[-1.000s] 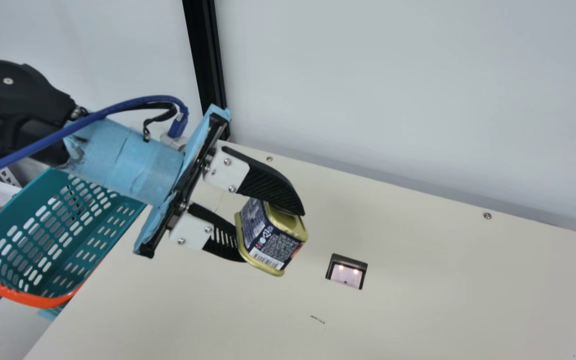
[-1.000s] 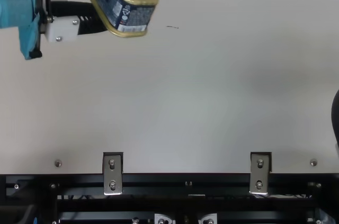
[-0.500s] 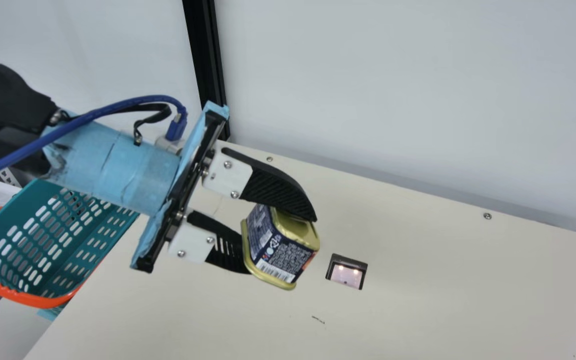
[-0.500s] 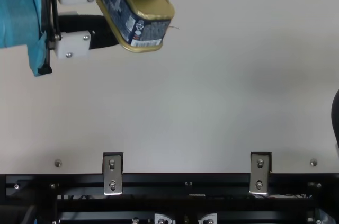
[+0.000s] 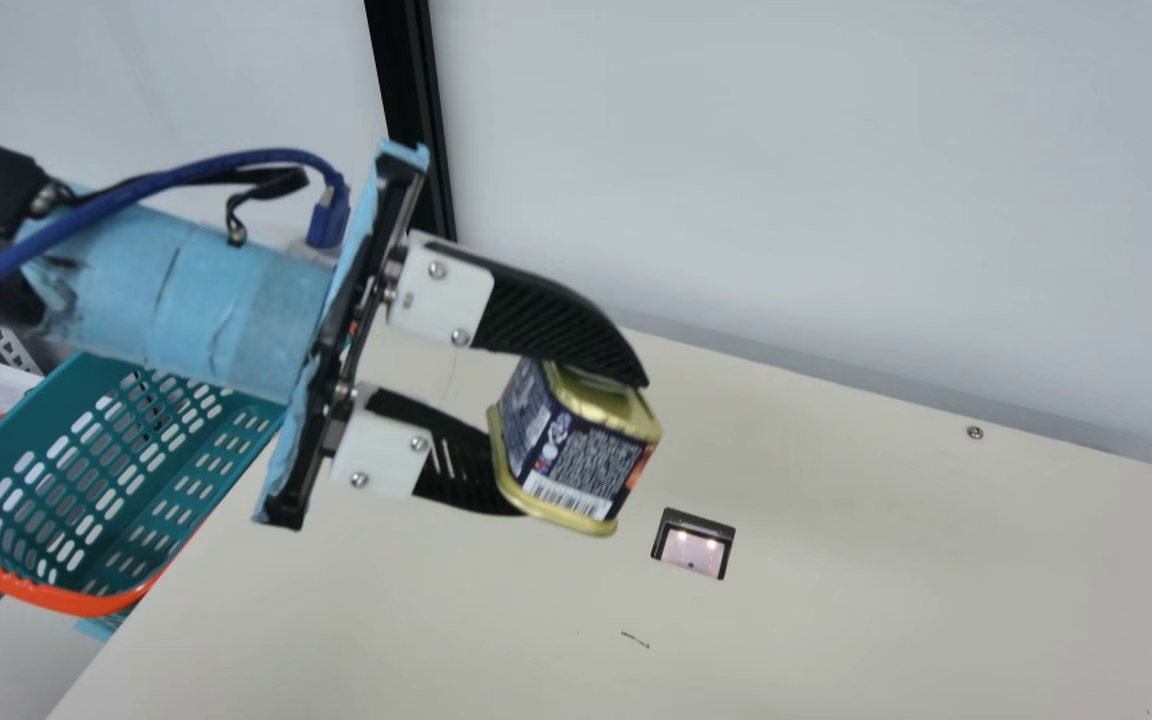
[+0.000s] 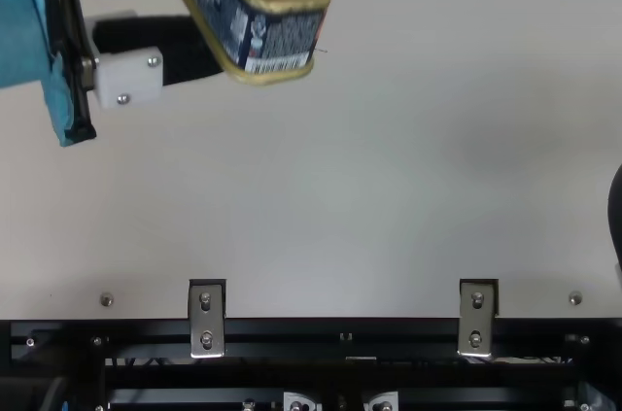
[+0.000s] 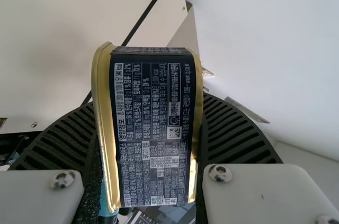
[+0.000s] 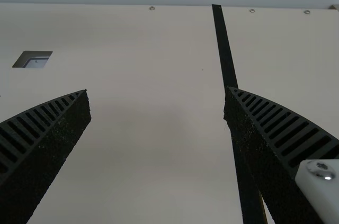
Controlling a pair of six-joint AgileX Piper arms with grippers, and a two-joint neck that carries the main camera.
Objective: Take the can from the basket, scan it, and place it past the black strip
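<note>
In the main view my left gripper point(image 5: 576, 430) is shut on the can point(image 5: 581, 455), a dark blue tin with gold rims, held tilted above the table with its barcode side showing. The left wrist view has the can point(image 7: 153, 128) between both ribbed fingers of the left gripper point(image 7: 148, 128). The scanner window point(image 5: 694, 545), lit, lies in the table to the right of and below the can. My right gripper point(image 8: 157, 105) stands open over the table, nothing between its fingers; one finger overlaps the black strip point(image 8: 225, 49).
The green basket point(image 5: 66, 470) with an orange handle stands at the table's left edge. A pale wall point(image 5: 836, 200) rises behind the table point(image 5: 886, 600). Two metal brackets point(image 6: 207, 319) sit at the table's bottom edge in the top view.
My left gripper, shut on the can, has moved right in the main view, dipping slightly and then rising. The basket and scanner window have not moved.
</note>
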